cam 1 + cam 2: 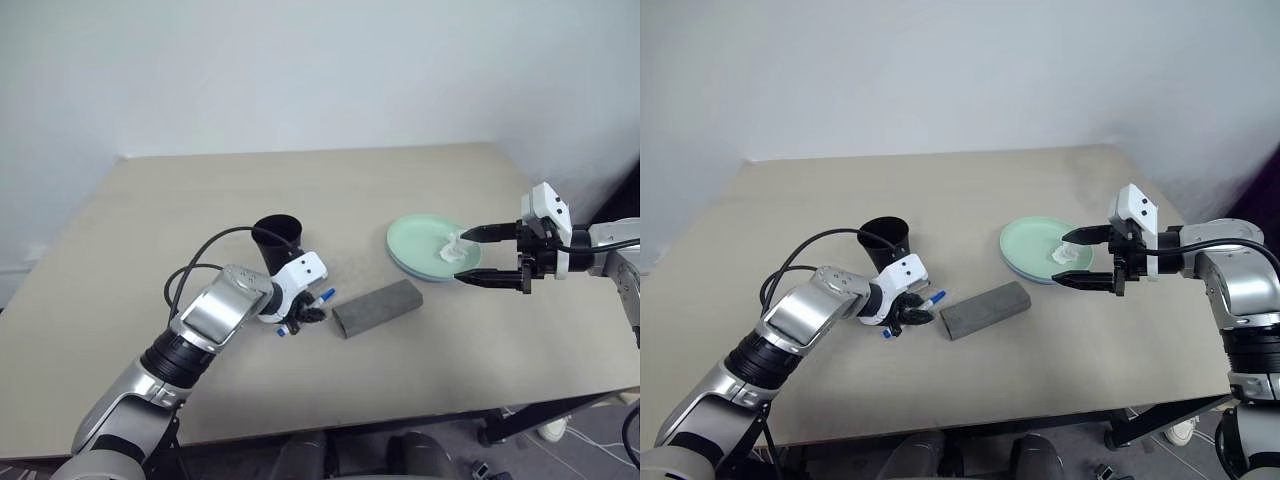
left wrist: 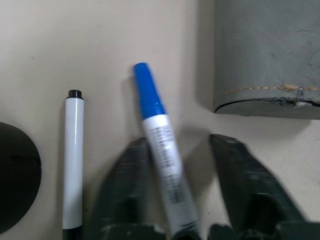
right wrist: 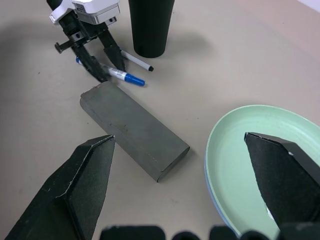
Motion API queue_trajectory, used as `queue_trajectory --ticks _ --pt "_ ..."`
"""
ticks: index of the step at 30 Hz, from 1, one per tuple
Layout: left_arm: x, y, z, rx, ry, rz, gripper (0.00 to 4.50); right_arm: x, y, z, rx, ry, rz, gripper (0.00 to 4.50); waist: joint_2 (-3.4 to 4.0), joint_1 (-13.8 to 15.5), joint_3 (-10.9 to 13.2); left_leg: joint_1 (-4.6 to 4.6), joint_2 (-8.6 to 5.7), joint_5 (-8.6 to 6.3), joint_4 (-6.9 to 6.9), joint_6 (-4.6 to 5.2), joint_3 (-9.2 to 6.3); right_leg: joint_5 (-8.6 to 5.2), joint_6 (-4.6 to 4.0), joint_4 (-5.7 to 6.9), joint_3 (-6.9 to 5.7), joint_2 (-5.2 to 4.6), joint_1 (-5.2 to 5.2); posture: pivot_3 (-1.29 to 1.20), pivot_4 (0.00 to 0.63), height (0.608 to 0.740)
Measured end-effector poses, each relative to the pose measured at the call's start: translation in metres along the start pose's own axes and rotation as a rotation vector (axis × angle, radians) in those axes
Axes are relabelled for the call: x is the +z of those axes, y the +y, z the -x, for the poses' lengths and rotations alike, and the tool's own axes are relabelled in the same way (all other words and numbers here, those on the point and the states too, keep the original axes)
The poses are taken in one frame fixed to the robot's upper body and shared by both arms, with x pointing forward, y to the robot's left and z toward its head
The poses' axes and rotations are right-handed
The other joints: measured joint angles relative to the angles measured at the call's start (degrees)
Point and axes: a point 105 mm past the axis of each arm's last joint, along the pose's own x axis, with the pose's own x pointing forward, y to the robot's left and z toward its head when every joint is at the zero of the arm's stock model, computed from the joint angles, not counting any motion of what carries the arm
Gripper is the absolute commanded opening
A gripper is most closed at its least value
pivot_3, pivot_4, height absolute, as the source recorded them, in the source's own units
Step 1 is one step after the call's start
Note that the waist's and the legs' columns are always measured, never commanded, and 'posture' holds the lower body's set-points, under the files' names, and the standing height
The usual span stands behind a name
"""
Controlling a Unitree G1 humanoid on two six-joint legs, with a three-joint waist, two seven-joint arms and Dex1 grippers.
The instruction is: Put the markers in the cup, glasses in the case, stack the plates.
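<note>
Left tool (image 2: 172, 195) angled down at surface (image 1: 300, 190), fingers straddling blue-capped marker (image 2: 159, 135), grip unclear; right tool (image 1: 478, 256) spread wide, hovering over mint plate (image 1: 415, 238).

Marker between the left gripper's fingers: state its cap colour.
Blue cap on the marker, white barrel; clearest in the left wrist view.

A crumpled white tissue (image 1: 452, 248) lies near a tan table's (image 1: 150, 230) right side.

Silver-grey arms with black cables, each white-housed gripper (image 1: 902, 312) with black fingers.
</note>
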Motion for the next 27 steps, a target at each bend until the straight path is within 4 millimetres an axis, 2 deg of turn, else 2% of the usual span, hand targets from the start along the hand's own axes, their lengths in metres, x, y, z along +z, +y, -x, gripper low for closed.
queue_trajectory --ticks 2,3,13,17,27 --pt "0.0 0.001 0.0 0.006 0.001 0.001 0.27 0.0 0.0 0.0 0.0 0.0 0.0 4.5 0.0 0.0 0.0 0.0 0.0 0.0 -0.03 0.0 0.0 0.0 0.0 0.0 0.0 0.0 -0.01 0.0 0.0 0.727" --pt "0.0 0.001 0.0 0.007 0.001 0.0 0.09 0.0 0.0 0.0 0.0 0.0 0.0 4.5 0.0 0.0 0.0 0.0 0.0 0.0 -0.04 0.0 0.0 0.0 0.0 -0.01 0.0 0.0 -0.01 0.0 0.0 0.727" --pt "0.003 0.0 0.001 0.011 -0.01 0.002 0.09 0.0 0.0 0.0 0.001 -0.001 0.0 4.5 -0.01 0.0 0.0 -0.01 -0.01 0.0 -0.09 0.0 0.0 0.0 0.0 -0.03 -0.01 -0.01 -0.02 0.0 0.0 0.727" --pt "0.025 -0.007 0.007 -0.026 -0.104 0.032 0.09 0.0 0.0 0.0 0.002 -0.001 0.0 4.5 -0.05 0.0 0.0 -0.04 -0.03 0.0 -0.09 0.0 0.0 0.0 0.0 -0.05 -0.01 -0.04 -0.03 0.0 0.0 0.727" --pt "0.091 -0.015 0.047 -0.088 -0.368 0.08 0.09 0.0 0.001 0.0 0.009 -0.001 0.0 4.5 -0.06 0.0 0.0 -0.03 -0.05 0.01 -0.18 -0.01 0.01 0.0 0.0 -0.05 -0.01 0.09 0.05 0.0 0.0 0.727"
